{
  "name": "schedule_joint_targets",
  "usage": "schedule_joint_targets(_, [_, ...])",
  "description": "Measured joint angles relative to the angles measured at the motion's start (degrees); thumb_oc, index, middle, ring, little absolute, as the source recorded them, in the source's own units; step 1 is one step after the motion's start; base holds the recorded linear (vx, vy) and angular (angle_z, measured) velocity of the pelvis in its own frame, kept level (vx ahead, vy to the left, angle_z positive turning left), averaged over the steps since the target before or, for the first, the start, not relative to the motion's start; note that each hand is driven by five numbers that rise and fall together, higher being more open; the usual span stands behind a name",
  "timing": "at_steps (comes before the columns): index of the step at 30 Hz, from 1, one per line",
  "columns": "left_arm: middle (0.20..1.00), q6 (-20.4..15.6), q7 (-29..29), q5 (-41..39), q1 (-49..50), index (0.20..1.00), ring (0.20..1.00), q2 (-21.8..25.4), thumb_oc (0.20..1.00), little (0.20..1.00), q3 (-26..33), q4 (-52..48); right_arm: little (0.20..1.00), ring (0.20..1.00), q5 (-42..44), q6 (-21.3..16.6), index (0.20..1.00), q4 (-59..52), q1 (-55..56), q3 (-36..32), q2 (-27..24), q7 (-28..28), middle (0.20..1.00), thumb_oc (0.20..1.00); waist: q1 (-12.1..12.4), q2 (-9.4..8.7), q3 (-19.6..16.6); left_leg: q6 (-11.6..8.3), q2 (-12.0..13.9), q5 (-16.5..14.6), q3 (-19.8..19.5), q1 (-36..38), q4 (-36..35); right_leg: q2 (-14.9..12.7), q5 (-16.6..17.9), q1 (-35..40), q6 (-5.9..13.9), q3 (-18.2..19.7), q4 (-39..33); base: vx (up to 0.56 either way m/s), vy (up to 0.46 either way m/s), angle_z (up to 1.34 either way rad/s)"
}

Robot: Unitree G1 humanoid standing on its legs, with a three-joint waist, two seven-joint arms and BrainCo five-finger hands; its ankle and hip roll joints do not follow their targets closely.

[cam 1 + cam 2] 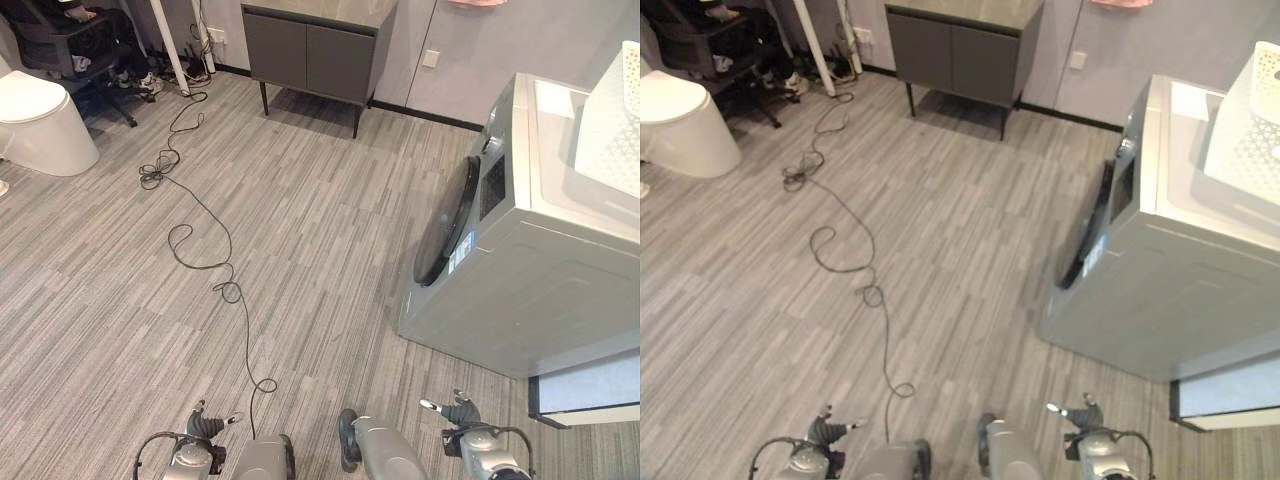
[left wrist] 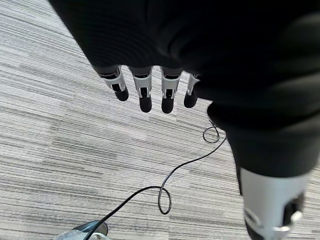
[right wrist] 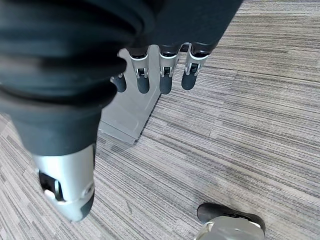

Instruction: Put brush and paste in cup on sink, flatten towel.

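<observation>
Both robot hands hang low over the floor (image 1: pixel 300 260), fingers straight, empty: left robot hand (image 2: pixel 150 85), right robot hand (image 3: pixel 160 65). Sink cabinet (image 1: pixel 310 50) stands well ahead at the far wall. Washer (image 1: pixel 520 250) to the right, near the right hand.

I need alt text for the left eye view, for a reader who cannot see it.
A grey striped floor stretches ahead to a dark vanity cabinet at the far wall. A washing machine stands right, a toilet far left; left hand and right hand hang low, holding nothing.

Washing machine (image 1: pixel 540 260) right, toilet (image 1: pixel 40 125) far left, cabinet (image 1: pixel 315 45) ahead between.
</observation>
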Motion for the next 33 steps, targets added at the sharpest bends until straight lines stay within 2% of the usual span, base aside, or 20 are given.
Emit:
schedule_joint_targets(2, [1.000, 0.0, 0.0, 0.0, 0.2, 1.000, 1.000, 0.0, 1.000, 1.000, 0.0, 0.1, 1.000, 1.000, 0.0, 0.0, 1.000, 0.1, 0.2, 0.0, 0.1, 0.0, 1.000, 1.000, 0.1, 0.15, -0.3, 0.01, 0.0, 0.0, 0.1, 1.1, -0.7, 0.0, 0.1, 1.1, 0.12, 0.0, -0.7, 0.01, -0.001, -0.02])
schedule_joint_targets(6, [1.000, 0.1, 0.1, 0.0, 0.6, 1.000, 1.000, -0.5, 1.000, 1.000, 0.0, 2.1, 1.000, 1.000, 0.9, -0.1, 1.000, 1.7, 1.8, -0.1, 0.2, 0.0, 1.000, 1.000, 0.6, 0.69, -3.1, 0.16, -0.1, 0.3, 0.1, 1.7, -2.3, 0.1, 0.2, 1.6, 0.32, 0.0, -2.2, 0.03, 0.012, 0.00])
schedule_joint_targets(11, [1.000, 0.4, 0.1, 0.0, 1.9, 1.000, 1.000, -0.5, 1.000, 1.000, 0.0, 2.2, 1.000, 1.000, 0.7, -0.1, 1.000, 3.9, 2.3, 0.0, 0.3, 0.0, 1.000, 1.000, 0.7, 0.82, -3.4, 0.25, 0.0, 0.5, 0.1, 1.8, -2.9, 0.3, 0.6, 2.1, 0.59, 0.0, -3.4, 0.01, 0.013, 0.00])
schedule_joint_targets(14, [1.000, 0.4, 0.0, 0.0, 2.3, 1.000, 1.000, -0.5, 1.000, 1.000, 0.0, 2.1, 1.000, 1.000, -2.6, 0.5, 1.000, 5.3, 2.4, 1.5, 0.2, -0.2, 1.000, 1.000, 0.9, 0.70, -3.5, 0.26, 0.0, 0.7, -0.1, 1.6, -3.3, 0.3, 1.0, 2.2, 0.72, -0.1, -4.3, 0.01, 0.034, 0.03])
schedule_joint_targets(20, [1.000, 0.5, -0.2, -0.1, 2.3, 1.000, 1.000, -0.4, 1.000, 1.000, 0.1, 2.2, 1.000, 1.000, -1.8, 1.2, 1.000, 6.6, 3.6, -0.7, 0.9, -0.3, 1.000, 1.000, 0.9, 0.52, -3.2, 0.65, -0.3, 0.8, -0.4, 1.6, -3.8, 0.3, 1.6, 2.8, 0.93, -0.3, -5.6, 0.00, 0.055, 0.02])
schedule_joint_targets(24, [1.000, 1.3, -0.2, 0.9, 1.8, 1.000, 1.000, -0.1, 1.000, 1.000, -0.6, 2.1, 1.000, 1.000, -2.3, 1.3, 1.000, 8.0, 3.9, -0.2, 1.7, -0.3, 1.000, 1.000, 0.8, 0.06, -2.8, 1.27, -0.7, 1.4, 0.0, 1.6, -5.1, -0.1, 3.0, 3.2, 1.50, 0.1, -8.1, 0.00, 0.055, -0.04])
schedule_joint_targets(26, [1.000, 1.3, -0.3, 2.8, 1.4, 1.000, 1.000, 0.7, 1.000, 1.000, -3.7, 1.9, 1.000, 1.000, -4.6, 1.5, 1.000, 8.7, 3.4, 1.5, 1.4, -0.6, 1.000, 1.000, 0.8, 0.10, -2.8, 1.66, -0.9, 2.1, 0.2, 1.8, -6.2, -0.2, 4.7, 3.8, 1.65, 0.3, -9.9, 0.00, 0.054, -0.03])
schedule_joint_targets(28, [1.000, 1.3, -0.4, 5.1, 1.1, 1.000, 1.000, 0.8, 1.000, 1.000, -4.2, 2.0, 1.000, 1.000, -7.0, 1.7, 1.000, 9.3, 2.7, 1.6, 1.3, -0.6, 1.000, 1.000, 0.9, 0.09, -2.7, 2.23, -1.3, 3.1, 0.9, 3.2, -8.6, -0.2, 6.4, 5.0, 2.31, 1.3, -12.7, 0.02, 0.041, -0.18])
schedule_joint_targets(33, [1.000, 1.3, -0.4, 5.7, -0.5, 1.000, 1.000, 0.9, 1.000, 1.000, -4.1, 2.1, 1.000, 1.000, -6.9, 1.7, 1.000, 9.5, 2.2, 1.5, 1.4, -1.0, 1.000, 1.000, 0.8, 0.27, -2.6, 2.91, -2.3, 3.8, 1.4, 5.5, -11.2, -1.0, 6.9, 6.9, 3.05, 1.6, -14.8, 0.02, 0.050, -0.04])
